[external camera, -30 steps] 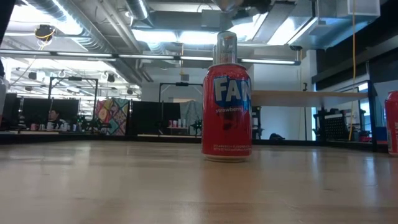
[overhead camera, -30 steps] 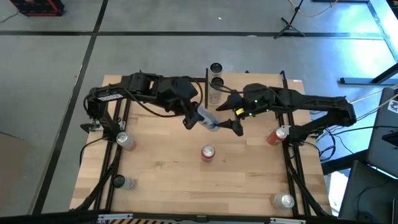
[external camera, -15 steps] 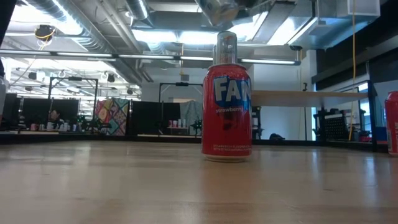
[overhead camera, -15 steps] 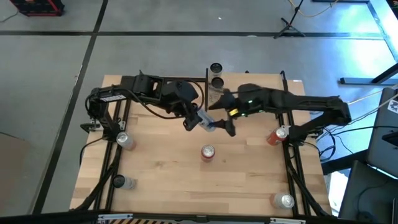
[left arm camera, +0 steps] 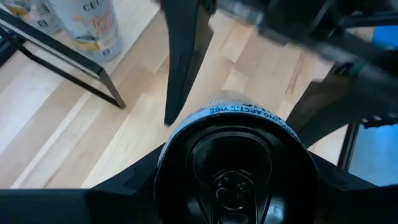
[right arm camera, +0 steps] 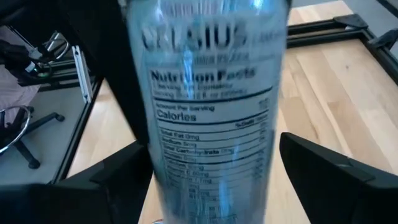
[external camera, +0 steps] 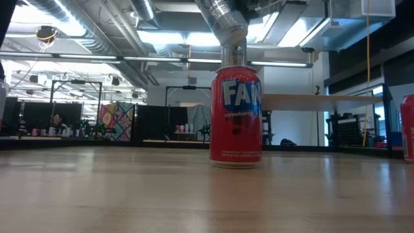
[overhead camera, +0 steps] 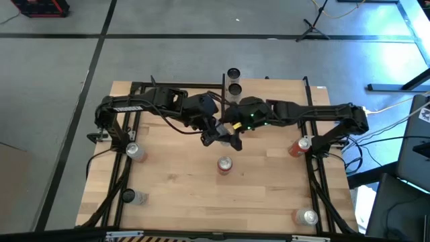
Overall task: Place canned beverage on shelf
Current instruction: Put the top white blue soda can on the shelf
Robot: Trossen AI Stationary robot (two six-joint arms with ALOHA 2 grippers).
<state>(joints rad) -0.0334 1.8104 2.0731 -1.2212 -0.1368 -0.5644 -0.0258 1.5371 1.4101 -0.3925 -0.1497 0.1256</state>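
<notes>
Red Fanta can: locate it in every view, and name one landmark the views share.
High view: red Fanta can stands upright near the table's centre.
Low view: centre of picture, upright on the tabletop.
Left wrist view: not in it.
Right wrist view: not in it.
Landmark: second red can toward the right edge.

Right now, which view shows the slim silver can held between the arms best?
The right wrist view: the slim silver can fills it, label readable. The left wrist view shows its end, the low view its lower part, the high view barely anything.
</notes>
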